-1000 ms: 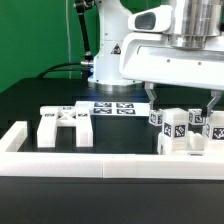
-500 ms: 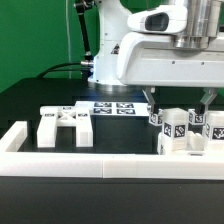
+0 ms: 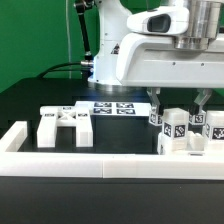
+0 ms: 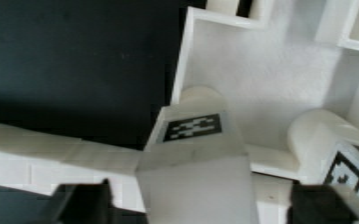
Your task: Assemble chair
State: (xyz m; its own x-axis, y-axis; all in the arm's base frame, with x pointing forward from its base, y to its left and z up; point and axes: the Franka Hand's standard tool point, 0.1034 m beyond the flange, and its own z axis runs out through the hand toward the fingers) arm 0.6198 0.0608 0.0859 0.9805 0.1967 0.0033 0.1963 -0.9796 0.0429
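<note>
Your gripper (image 3: 178, 104) straddles the tagged chair parts (image 3: 176, 130) at the exterior view's right, just beyond the near rail (image 3: 110, 164). Its jaws are not yet clamped. Centre them squarely on one part so it won't twist.

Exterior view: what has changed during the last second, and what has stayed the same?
The fingers have drawn closer together around the upright chair parts on the exterior view's right. They do not yet grip one. Those parts, the flat chair piece, the marker board and the border rail have not moved.
</note>
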